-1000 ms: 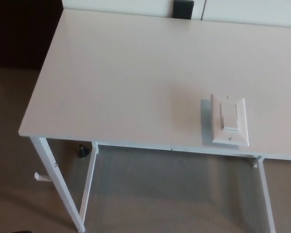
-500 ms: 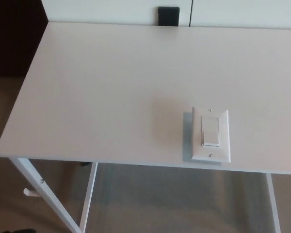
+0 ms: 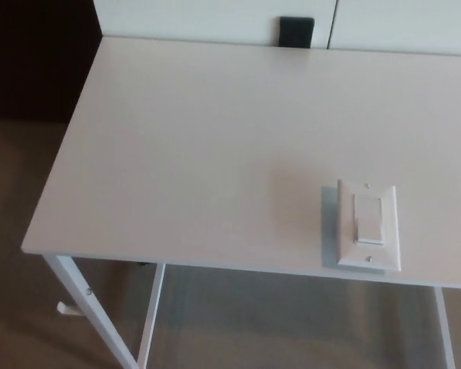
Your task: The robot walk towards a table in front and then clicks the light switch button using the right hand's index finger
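A white light switch plate [image 3: 368, 226] with a rocker button [image 3: 369, 219] lies flat on the white table [image 3: 215, 154], close to the table's near edge at the right. Neither of my hands shows in the head view, and no arm is in the picture.
The table's white metal legs [image 3: 92, 307] stand on beige carpet at the lower left. A black outlet-like rectangle [image 3: 296, 31] sits on the white wall behind the table. A dark area lies to the far left.
The whole picture has shifted between frames, so the camera has moved; the switch plate stays in the same spot on the table, now lower in the picture than a second ago.
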{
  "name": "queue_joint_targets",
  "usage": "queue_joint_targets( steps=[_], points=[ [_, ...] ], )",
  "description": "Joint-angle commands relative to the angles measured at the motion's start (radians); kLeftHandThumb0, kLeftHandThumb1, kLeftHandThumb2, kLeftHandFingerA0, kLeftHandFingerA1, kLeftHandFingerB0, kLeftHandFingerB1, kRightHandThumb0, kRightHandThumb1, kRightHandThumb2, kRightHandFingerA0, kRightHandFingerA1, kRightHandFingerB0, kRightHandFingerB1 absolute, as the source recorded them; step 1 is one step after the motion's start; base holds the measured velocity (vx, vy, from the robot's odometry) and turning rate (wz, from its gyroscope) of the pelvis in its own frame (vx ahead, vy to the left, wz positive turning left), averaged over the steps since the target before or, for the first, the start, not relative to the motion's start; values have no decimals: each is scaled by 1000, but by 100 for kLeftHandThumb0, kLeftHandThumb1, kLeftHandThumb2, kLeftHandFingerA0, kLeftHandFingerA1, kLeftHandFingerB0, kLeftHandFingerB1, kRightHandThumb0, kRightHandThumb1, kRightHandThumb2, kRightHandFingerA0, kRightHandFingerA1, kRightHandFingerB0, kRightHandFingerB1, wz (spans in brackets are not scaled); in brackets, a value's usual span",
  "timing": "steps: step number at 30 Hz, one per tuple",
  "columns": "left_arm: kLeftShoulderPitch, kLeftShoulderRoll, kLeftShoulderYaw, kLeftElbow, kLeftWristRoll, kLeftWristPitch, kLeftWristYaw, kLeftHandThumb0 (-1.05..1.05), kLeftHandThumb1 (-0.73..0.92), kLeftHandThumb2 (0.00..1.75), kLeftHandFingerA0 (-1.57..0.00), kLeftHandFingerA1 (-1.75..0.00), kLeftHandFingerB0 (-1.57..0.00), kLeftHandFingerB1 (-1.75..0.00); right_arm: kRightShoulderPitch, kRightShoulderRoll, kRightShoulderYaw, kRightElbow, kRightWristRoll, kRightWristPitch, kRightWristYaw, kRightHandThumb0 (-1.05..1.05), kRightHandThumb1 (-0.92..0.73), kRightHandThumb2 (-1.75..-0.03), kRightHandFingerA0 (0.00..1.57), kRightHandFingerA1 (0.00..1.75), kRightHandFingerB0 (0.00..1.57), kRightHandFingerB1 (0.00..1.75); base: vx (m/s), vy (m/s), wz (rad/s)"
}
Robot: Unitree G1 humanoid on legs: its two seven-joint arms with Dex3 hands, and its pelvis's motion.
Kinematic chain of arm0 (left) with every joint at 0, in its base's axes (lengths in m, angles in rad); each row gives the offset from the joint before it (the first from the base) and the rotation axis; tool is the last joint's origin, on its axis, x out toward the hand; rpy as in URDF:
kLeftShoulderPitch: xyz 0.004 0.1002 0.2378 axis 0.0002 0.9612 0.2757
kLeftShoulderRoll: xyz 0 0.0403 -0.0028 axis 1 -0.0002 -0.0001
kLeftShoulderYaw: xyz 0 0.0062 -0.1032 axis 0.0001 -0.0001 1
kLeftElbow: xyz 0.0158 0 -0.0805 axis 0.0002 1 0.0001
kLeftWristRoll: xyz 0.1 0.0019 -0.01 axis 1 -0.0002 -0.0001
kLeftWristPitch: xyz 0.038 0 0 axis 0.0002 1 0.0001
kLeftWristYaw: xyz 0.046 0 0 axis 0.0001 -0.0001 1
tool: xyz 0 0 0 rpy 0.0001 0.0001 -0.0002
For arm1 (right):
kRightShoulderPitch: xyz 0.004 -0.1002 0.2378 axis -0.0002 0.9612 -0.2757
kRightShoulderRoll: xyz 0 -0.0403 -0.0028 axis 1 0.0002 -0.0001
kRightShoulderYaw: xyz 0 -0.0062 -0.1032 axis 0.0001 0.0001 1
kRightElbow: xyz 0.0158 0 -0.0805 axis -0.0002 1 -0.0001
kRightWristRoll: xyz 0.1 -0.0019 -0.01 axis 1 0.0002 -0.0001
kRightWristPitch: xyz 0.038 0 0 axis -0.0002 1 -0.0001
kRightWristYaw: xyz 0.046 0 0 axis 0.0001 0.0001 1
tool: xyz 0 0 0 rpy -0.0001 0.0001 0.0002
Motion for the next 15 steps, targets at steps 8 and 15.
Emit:
queue_joint_targets(
  steps=[8, 15],
  points=[
    [16, -30, -75, -47, 49, -9, 34, -19, 49, 54, -54, -44, -51, -39, 7, -23, -3, -18, -6, 20, 6, -26, -70, -60, 50, 51, 42, 44, -2, -84, 0],
    [39, -46, -120, -55, 70, -27, 44, -21, 50, 55, -55, -44, -52, -38, 5, -19, 4, -23, -9, 30, 9, -28, -71, -60, 51, 51, 42, 44, 0, 0, 0]
  ],
)
